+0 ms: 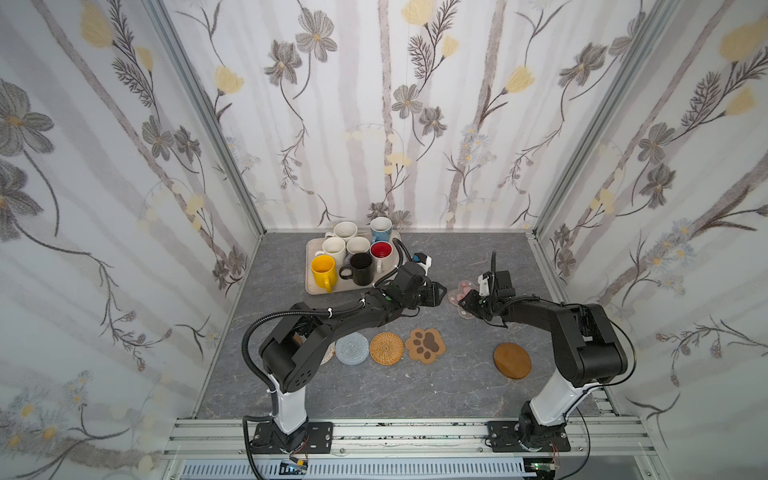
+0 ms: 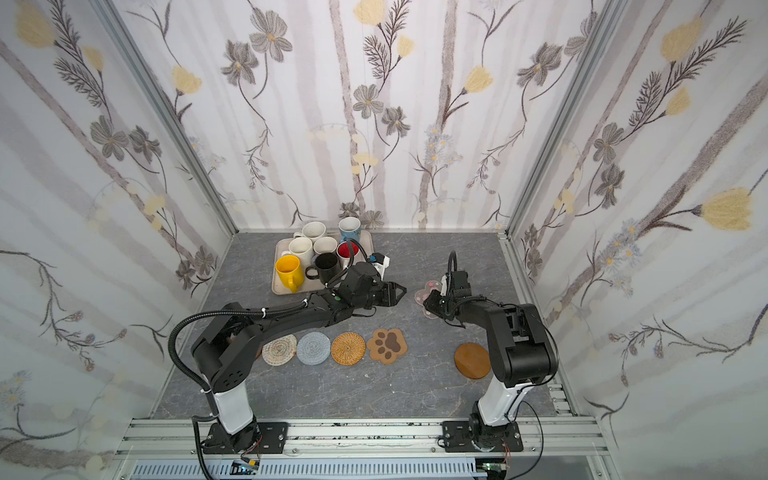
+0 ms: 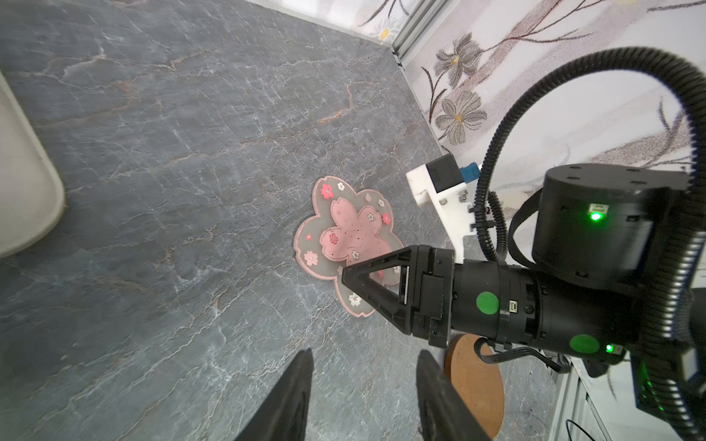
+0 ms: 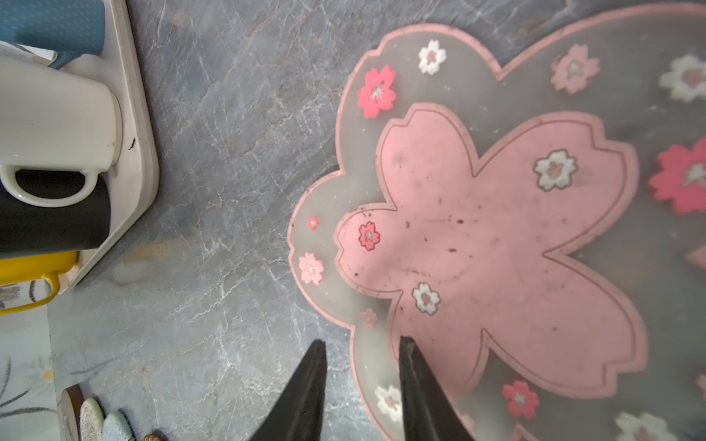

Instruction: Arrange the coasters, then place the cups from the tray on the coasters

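Right pincer (image 4: 362, 343) part-open, jaws astride the rim of the pink blossom coaster (image 4: 496, 229) on the worktop (image 4: 210, 191), left pincer (image 3: 365, 353) facing it nearby, part-open, empty

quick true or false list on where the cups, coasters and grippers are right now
1. The yellow cup stands on the tray. True.
2. The rattan coaster lies between the blue crochet coaster and the paw coaster. True.
3. The right gripper hovers over the paw coaster. False: it is over the pink blossom coaster.
4. The left gripper holds a cup. False: it is open and empty.
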You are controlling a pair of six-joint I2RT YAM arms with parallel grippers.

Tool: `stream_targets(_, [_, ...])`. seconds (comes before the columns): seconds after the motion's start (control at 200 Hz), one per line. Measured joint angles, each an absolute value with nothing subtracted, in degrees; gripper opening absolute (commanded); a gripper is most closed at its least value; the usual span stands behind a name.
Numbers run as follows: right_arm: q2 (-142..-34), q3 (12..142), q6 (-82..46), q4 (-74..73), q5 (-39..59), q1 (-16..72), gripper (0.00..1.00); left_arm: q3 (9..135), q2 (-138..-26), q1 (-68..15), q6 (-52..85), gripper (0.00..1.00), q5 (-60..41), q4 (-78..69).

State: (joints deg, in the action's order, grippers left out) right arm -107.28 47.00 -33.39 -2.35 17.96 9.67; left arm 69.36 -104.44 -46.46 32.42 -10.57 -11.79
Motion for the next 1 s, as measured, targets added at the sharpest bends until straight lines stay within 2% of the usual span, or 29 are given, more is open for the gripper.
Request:
stream_targets(0.705, [-99.0, 37.1, -32.32, -4.49, 14.44, 15.79, 0.32, 59.72, -93.58, -46.39, 31.51, 0.49, -5.98, -11.77])
stream_targets(0.999, [-93.84, 32.53, -32.29, -3.38, 13.98, 18.44, 0.32, 51.79, -89.12, -46.41, 32.42, 0.5, -4.67, -11.79])
